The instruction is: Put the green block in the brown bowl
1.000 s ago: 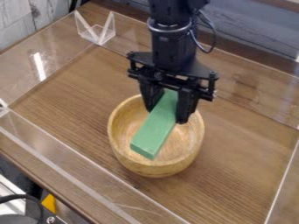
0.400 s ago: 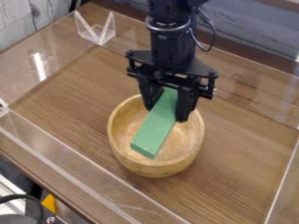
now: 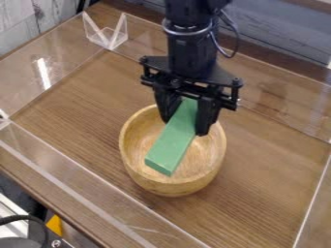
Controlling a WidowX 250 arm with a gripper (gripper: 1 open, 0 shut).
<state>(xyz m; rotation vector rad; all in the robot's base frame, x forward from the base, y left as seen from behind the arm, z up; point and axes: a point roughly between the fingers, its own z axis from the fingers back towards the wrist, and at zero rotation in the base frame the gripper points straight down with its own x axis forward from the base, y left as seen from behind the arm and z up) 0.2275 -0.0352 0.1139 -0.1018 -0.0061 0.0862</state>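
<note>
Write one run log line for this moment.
gripper: shut on green block | block: over brown bowl | release: not yet

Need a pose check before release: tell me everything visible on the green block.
The block is a long, flat bar, plain matte light green. It lies slantwise over the bowl, lower end within the rim, upper end at the gripper's fingers, which hide that end. Whether it touches the bowl's floor, I can't tell.

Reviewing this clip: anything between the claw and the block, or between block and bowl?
Nothing visible: the claw grips the upper end of the block, which lies over the bowl.
</note>
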